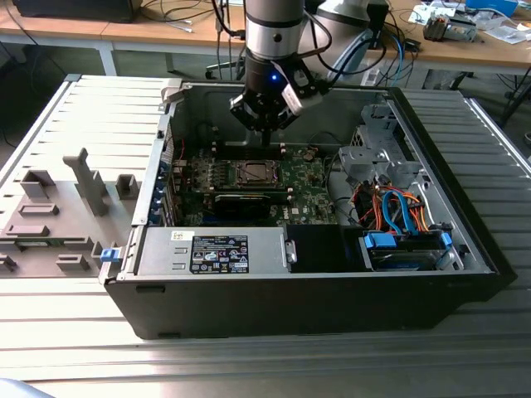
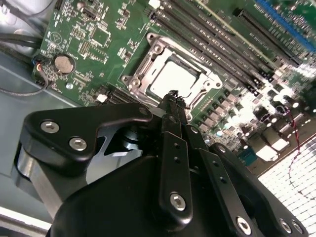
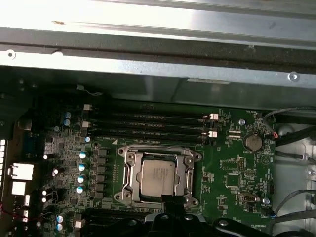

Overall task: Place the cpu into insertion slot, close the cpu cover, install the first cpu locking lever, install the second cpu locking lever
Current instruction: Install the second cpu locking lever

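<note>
You have one gripper (image 1: 265, 124) hanging inside the open computer case (image 1: 465, 249), above the green motherboard (image 1: 303, 182) and near the case's far wall, so the tightest edge is that grey metal wall behind the jaws; toward the exterior view's right there is more open room before the drive cage (image 1: 377, 153) and its orange and blue cables (image 1: 398, 207). In the second wrist view the gripper (image 2: 173, 95) shows its two black fingers (image 2: 174, 148) pressed together to a point, with nothing between them, and the tip hovers just over one edge of the insertion slot (image 2: 173, 74). One cpu (image 3: 157, 177) already sits flat in the insertion slot (image 3: 129, 163), its silvery top facing up; it is square, so it shows no long axis, and its sides run parallel to the socket rim. One cpu cover (image 3: 158, 154) lies down around the chip, framing it through its window. I cannot tell how the locking levers stand. Beyond the socket from the jaws you can count four long black memory slots (image 3: 148, 126), all running parallel to the socket's near edge. A round coin battery (image 3: 253, 142) sits to one side, well apart.
</note>
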`<state>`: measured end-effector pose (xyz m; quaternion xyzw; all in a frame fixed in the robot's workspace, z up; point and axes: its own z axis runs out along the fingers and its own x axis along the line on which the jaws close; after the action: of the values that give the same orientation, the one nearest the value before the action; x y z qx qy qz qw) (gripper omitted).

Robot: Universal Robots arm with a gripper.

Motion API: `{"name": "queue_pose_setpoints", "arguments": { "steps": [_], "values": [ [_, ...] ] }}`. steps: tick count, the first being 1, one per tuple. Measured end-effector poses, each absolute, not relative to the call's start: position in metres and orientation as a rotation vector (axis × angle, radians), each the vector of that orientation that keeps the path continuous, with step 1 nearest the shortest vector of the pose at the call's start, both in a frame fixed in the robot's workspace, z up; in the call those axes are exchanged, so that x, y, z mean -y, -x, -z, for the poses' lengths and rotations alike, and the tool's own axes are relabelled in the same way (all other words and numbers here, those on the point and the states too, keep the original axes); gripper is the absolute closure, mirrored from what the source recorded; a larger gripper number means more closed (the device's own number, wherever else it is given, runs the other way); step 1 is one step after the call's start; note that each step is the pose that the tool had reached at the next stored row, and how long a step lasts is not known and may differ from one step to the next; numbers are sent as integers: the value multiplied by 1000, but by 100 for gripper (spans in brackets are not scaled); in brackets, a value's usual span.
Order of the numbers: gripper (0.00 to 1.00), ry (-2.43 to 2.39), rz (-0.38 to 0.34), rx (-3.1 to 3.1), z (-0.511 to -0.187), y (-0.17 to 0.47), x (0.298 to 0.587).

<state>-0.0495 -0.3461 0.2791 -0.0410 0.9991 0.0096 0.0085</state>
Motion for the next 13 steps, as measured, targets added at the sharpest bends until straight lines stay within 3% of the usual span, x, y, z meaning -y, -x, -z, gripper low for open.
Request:
{"name": "queue_pose_setpoints", "arguments": {
  "steps": [4, 7, 13],
  "values": [
    [89, 128, -62, -3121, -279, 49, 354],
    [89, 126, -201, -3111, -279, 49, 364],
    [89, 126, -240, -3107, -279, 49, 374]
  ]
}}
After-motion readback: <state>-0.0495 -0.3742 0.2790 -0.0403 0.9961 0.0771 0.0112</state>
